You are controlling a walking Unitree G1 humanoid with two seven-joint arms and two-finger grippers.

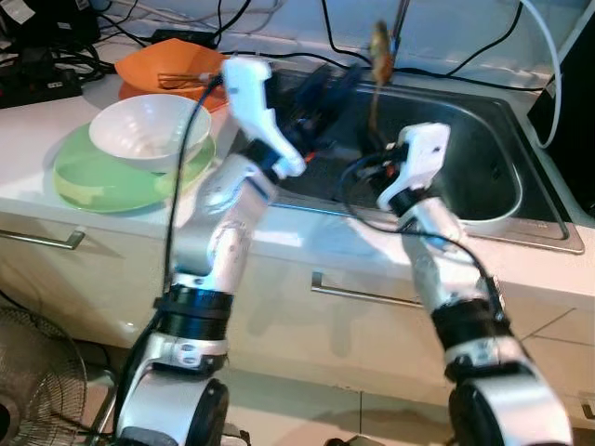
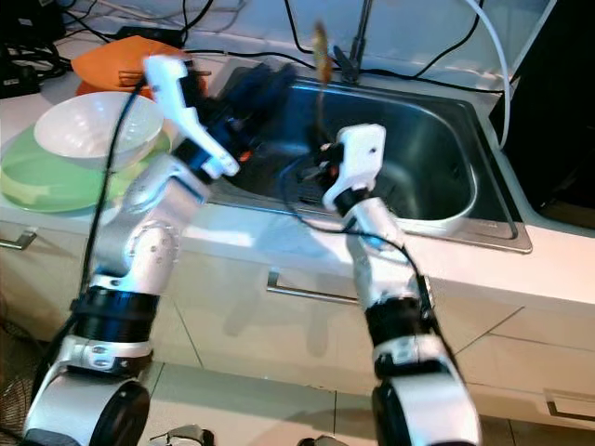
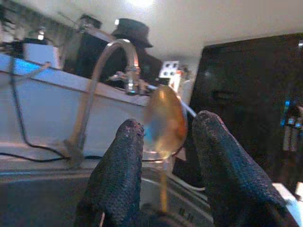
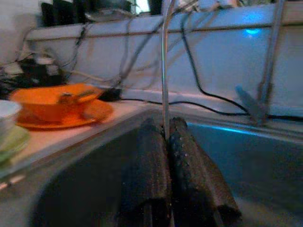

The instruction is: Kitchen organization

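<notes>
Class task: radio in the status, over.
Right claw shut on spoon, upright over sink. Left claw open beside it. Tap close behind.

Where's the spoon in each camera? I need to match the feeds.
Left eye: spoon upright over the sink, top centre.
Right eye: same, top centre.
Left wrist: its bowl framed between left gripper fingers.
Right wrist: handle rising from shut right gripper.
Shared landmark: faucet.

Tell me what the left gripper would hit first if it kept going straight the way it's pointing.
Probably the spoon bowl, which sits ahead of the left gripper fingers; the right gripper holds its handle. Beyond stands the faucet, though depth is unclear.
</notes>
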